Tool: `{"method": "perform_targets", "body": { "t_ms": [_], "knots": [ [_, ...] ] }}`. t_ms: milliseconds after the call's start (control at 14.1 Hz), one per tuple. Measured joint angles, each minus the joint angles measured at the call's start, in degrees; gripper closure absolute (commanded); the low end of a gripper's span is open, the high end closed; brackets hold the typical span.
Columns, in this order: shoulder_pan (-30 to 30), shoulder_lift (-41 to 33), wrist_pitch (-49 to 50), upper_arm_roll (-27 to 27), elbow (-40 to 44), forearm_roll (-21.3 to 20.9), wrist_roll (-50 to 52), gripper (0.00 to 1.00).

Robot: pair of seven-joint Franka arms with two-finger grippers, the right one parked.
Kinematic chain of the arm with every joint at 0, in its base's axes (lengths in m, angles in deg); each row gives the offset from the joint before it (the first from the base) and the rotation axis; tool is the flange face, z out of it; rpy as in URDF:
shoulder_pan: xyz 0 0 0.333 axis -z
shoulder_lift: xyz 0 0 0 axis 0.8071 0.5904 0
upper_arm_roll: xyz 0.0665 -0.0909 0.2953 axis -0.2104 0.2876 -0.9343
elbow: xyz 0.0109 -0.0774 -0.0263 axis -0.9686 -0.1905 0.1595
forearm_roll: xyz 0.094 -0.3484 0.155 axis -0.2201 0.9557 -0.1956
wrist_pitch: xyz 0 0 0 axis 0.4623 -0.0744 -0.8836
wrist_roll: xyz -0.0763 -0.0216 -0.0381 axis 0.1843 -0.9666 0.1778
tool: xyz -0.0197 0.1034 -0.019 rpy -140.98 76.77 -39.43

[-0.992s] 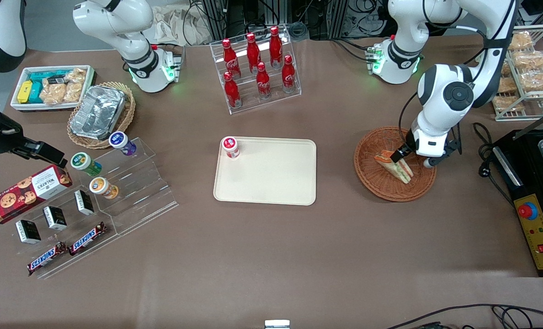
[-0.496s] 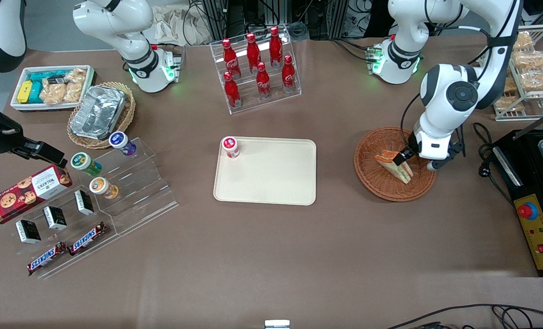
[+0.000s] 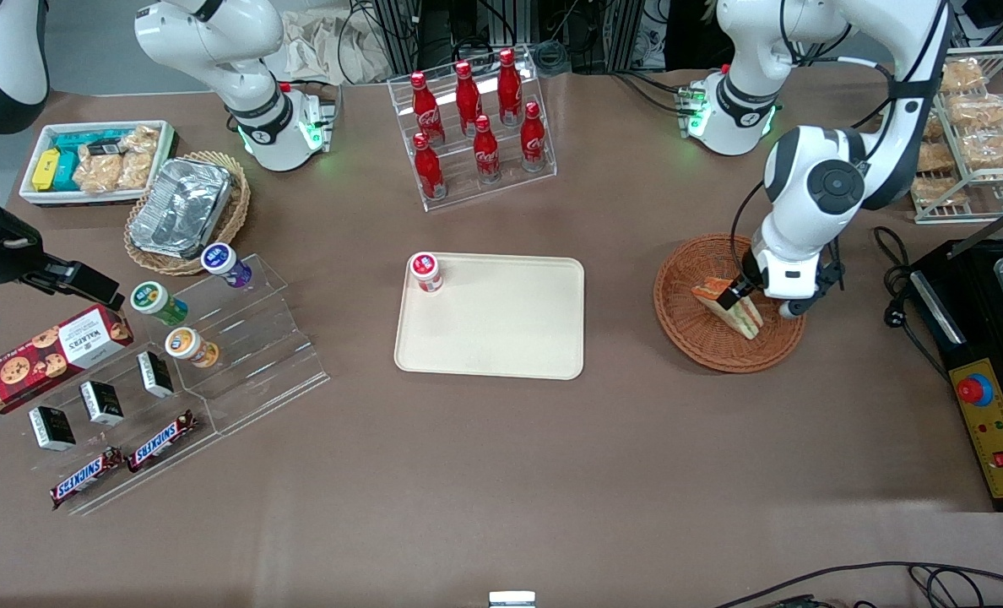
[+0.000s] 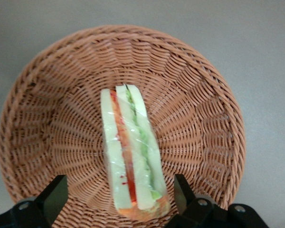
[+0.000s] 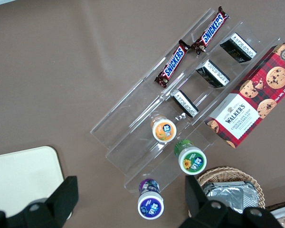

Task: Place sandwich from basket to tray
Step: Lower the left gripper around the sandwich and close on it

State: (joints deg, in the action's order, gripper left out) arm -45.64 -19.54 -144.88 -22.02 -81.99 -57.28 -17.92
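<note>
The sandwich [image 3: 736,309], a wrapped triangular wedge with red, green and yellow layers, lies in the round reddish-brown wicker basket [image 3: 681,325] toward the working arm's end of the table. It also shows in the left wrist view [image 4: 128,152], lying in the basket [image 4: 204,118]. My left gripper [image 3: 731,295] is low over the basket and open. Its fingers [image 4: 52,195] straddle one end of the sandwich with gaps on both sides, gripper [image 4: 118,199]. The cream tray [image 3: 501,325] lies flat at the table's middle, apart from the basket.
A small red-lidded jar [image 3: 425,272] stands on the tray's corner. A rack of red cola bottles [image 3: 476,118] stands farther from the camera. A black control box [image 3: 987,397] and a snack rack [image 3: 974,135] flank the basket. Acrylic shelves [image 3: 231,346] lie toward the parked arm's end.
My left arm's wrist has shifted slightly over the basket, ending a little nearer the tray. The gripper stays over the sandwich, which has not moved.
</note>
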Motion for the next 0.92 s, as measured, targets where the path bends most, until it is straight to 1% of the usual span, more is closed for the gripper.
{"method": "perform_targets", "body": {
  "t_ms": [142,283,354,709,780,850,921],
  "knots": [
    [1.47,0.80,-1.24,0.02,-0.23,0.00,1.17,0.03],
    [1.98,1.48,-3.52,0.02,-1.20,-0.20,1.69,0.15],
    [1.97,1.65,-4.16,-0.03,-1.59,-0.90,1.75,0.17],
    [1.95,1.79,-4.45,-0.26,-1.79,-4.63,1.93,0.17],
    [1.95,1.79,-4.46,-0.26,-1.79,-4.80,1.93,0.21],
    [1.95,1.79,-4.46,-0.27,-1.79,-4.87,1.94,0.33],
    [1.95,1.79,-4.46,-0.31,-1.79,-4.91,1.98,0.46]
  ]
}}
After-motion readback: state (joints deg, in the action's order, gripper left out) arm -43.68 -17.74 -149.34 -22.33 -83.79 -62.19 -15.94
